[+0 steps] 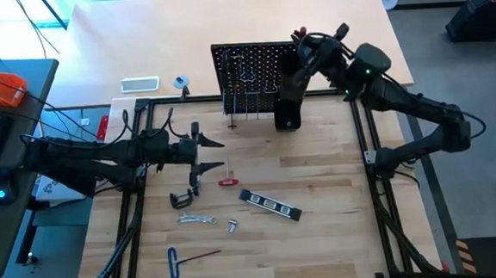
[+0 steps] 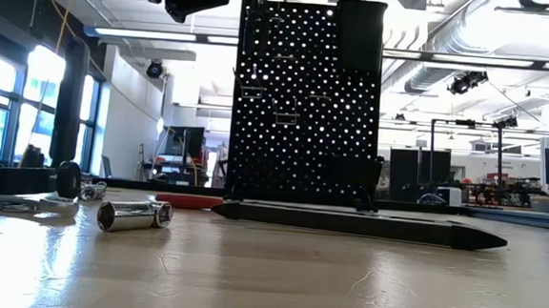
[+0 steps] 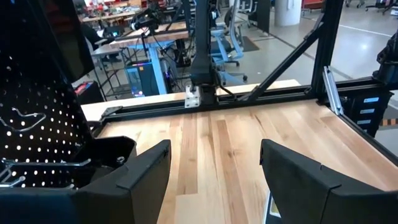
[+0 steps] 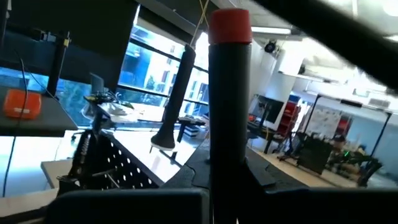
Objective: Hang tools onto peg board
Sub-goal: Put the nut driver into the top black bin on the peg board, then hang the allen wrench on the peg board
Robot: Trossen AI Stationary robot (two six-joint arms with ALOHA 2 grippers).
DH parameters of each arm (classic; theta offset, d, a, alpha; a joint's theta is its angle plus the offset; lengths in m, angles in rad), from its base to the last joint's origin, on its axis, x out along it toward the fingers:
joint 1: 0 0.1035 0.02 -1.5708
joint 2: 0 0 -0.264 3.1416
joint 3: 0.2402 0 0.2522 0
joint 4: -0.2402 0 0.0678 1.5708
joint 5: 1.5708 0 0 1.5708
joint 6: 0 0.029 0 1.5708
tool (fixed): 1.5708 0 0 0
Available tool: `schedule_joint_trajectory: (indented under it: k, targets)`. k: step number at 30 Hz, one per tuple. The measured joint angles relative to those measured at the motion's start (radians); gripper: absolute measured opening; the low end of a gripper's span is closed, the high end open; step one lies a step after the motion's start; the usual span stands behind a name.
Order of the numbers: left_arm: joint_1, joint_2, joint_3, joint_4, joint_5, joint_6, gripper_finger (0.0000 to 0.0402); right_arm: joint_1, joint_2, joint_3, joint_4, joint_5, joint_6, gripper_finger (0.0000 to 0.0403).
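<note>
The peg board [image 1: 246,77] stands upright at the table's far middle, with a tall black box holder [image 1: 287,106] on its right part. My right gripper [image 1: 302,42] is above the board's right top corner, shut on a dark round tool with a red end [image 4: 230,25]. My left gripper [image 1: 207,154] hovers open left of centre, with nothing between its fingers [image 3: 149,171]. On the table lie a red-handled screwdriver [image 1: 226,178], a black C-clamp [image 1: 183,197], a silver wrench [image 1: 197,218], a blue T-handle hex key [image 1: 183,259] and a black-and-silver bar [image 1: 269,204]. My right gripper pinches the tool's dark round shaft [image 4: 227,155] between its two fingers, well below the red end. The tool sticks out past the fingers, lifted clear of the table, its red end [image 1: 300,34] farthest from the gripper. The gripper's body hides the exact place of contact.
A small silver socket [image 1: 233,226] lies near the wrench and shows in front in the low view [image 2: 135,215]. Black frame rails [image 1: 365,140] border the wooden work area. Bare wood lies to the right of the bar.
</note>
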Motion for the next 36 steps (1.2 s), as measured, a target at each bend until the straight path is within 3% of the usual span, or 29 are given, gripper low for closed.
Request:
schedule_joint_trajectory:
  k: [10,14,27,33,36]
  targets:
    - [0.000,0.000,0.000,-0.011,0.000,-0.009,0.0240,-0.062,0.061,-0.001,-0.095,-0.044,0.093,0.0022]
    - [0.000,0.000,0.000,-0.034,0.000,-0.011,0.0240,-0.062,0.062,-0.001,-0.093,-0.033,0.119,0.0046]
    - [0.000,-0.001,0.000,-0.069,0.000,-0.010,0.0240,-0.059,0.055,-0.001,-0.162,-0.012,0.094,0.0068]
    - [0.000,-0.001,0.000,-0.188,0.004,-0.029,0.0240,-0.014,0.025,-0.001,-0.145,-0.003,0.016,0.0086]
    - [0.000,-0.001,0.000,-0.275,0.053,-0.037,0.0240,0.019,-0.004,-0.001,-0.148,0.003,-0.029,0.0105]
